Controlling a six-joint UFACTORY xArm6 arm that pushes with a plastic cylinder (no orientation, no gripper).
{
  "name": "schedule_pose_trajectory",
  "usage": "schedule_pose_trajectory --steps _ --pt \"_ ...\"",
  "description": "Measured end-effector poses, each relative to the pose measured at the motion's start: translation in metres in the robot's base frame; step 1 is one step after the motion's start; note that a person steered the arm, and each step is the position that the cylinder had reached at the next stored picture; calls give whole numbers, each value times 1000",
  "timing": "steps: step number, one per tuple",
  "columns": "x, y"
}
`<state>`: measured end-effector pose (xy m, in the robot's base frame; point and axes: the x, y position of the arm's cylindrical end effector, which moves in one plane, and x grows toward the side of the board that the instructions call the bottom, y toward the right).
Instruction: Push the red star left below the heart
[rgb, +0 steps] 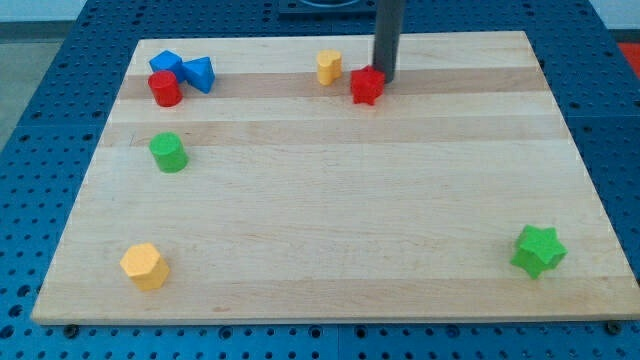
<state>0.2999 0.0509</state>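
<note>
The red star (367, 86) lies near the view's top, right of centre, on the wooden board (330, 200). The yellow heart (329, 67) sits just to its left and slightly higher, a small gap apart. My tip (385, 78) is at the star's upper right edge, touching or nearly touching it. The rod rises straight up out of the view's top.
A red cylinder (165, 89), a blue cube (166, 64) and a blue triangular block (200, 74) cluster at the top left. A green cylinder (168, 152) stands below them. A yellow hexagon (145, 266) is at the bottom left, a green star (538, 250) at the bottom right.
</note>
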Motion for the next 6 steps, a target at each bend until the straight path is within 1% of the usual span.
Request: schedule_pose_trajectory --steps 1,2,3,4,5,6 --pt "38 -39" --pt "61 -43" --pt "56 20" --pt "93 -15" --pt "106 -66" --pt "103 -99"
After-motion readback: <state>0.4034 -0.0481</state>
